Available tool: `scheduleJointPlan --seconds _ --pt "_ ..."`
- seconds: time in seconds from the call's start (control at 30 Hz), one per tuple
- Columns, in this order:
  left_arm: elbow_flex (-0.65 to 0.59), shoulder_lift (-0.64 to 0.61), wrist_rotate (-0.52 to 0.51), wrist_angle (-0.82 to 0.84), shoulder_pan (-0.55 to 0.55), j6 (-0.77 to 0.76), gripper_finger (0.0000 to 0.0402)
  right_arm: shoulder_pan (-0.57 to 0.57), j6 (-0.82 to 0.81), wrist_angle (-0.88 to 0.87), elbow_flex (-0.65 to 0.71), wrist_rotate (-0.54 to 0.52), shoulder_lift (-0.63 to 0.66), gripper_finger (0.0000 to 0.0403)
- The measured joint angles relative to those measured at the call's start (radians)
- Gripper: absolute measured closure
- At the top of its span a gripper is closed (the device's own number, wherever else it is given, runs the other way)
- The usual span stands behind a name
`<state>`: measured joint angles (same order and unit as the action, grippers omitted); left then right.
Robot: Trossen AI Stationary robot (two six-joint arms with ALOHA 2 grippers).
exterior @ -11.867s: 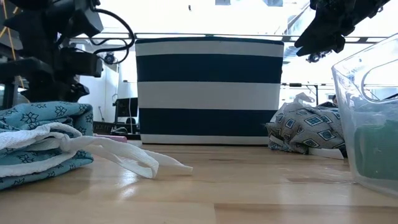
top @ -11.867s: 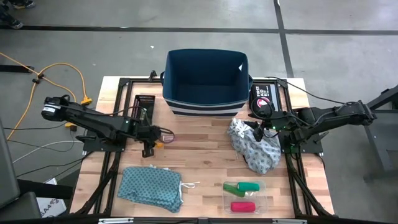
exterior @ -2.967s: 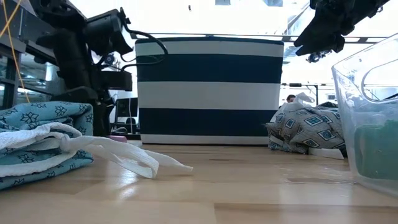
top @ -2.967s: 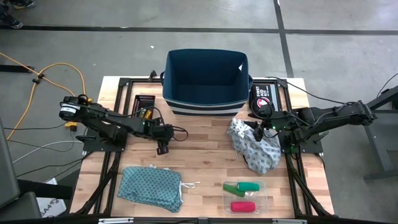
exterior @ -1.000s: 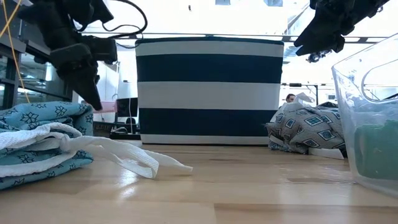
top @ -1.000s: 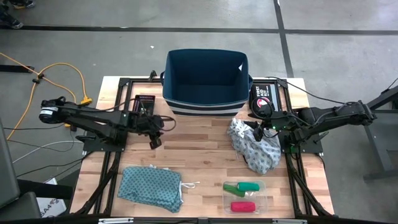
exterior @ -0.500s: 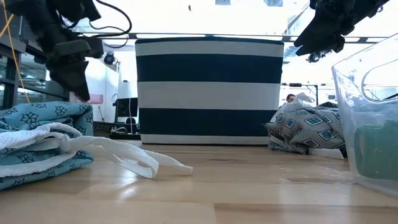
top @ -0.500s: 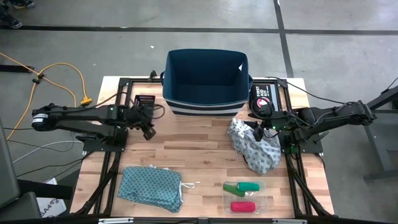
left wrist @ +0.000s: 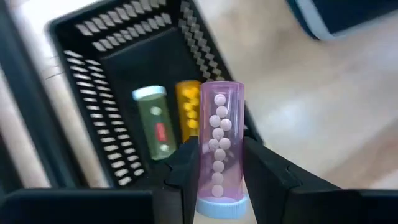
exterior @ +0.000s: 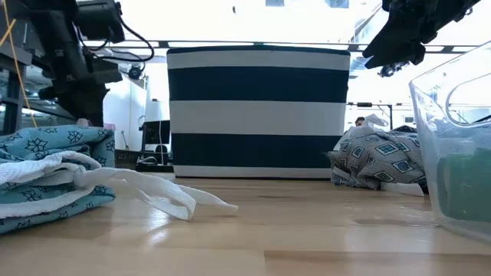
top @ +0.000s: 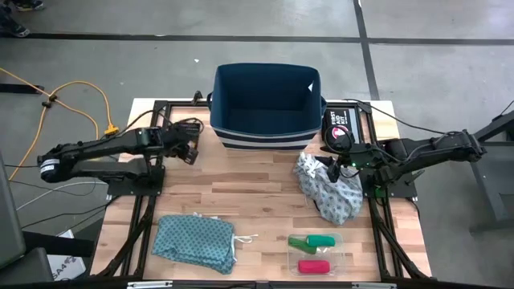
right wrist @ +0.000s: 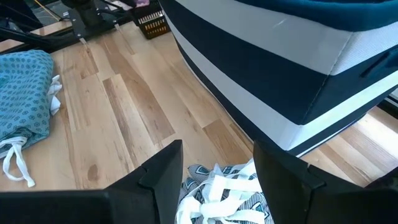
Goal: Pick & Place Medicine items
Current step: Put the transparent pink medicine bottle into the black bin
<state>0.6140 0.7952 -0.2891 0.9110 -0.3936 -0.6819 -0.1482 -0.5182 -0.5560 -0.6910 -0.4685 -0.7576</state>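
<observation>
Item: pink vial point(left wrist: 217, 148), clamped between left gripper point(left wrist: 219, 171) fingers, long axis parallel to fingers, cap toward wrist. Position: over black tray point(left wrist: 81, 68), just beside green vial point(left wrist: 153, 123) and orange vial point(left wrist: 188, 102) lying inside. Right gripper point(right wrist: 216, 177): spread, idle above grey cloth point(top: 329, 189).

Bin at table's back centre, cloths flanking the front.

Small tray point(top: 183, 131) left of bin point(top: 267, 100); pouch point(top: 338, 127) right. One cloth point(top: 195, 242) front left, another point(top: 329, 189) right; clear container point(top: 315, 253) at front.
</observation>
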Motion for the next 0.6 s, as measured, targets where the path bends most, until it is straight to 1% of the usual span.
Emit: scheduleJointPlan --seconds 0.13,0.3,0.53,0.6 --pt "0.000 0.015 -0.035 -0.016 -0.084 0.000 0.0298 0.000 0.000 0.000 0.000 0.000 0.000 0.0219" --pt "0.000 0.071 -0.040 -0.089 -0.181 0.028 0.0298 0.000 0.000 0.000 0.000 0.000 0.000 0.0219" --pt "0.000 0.224 -0.038 -0.188 -0.279 0.078 0.0298 0.000 0.000 0.000 0.000 0.000 0.000 0.0219" --pt "0.000 0.271 -0.020 -0.199 -0.295 0.079 0.0298 0.000 0.000 0.000 0.000 0.000 0.000 0.0219"
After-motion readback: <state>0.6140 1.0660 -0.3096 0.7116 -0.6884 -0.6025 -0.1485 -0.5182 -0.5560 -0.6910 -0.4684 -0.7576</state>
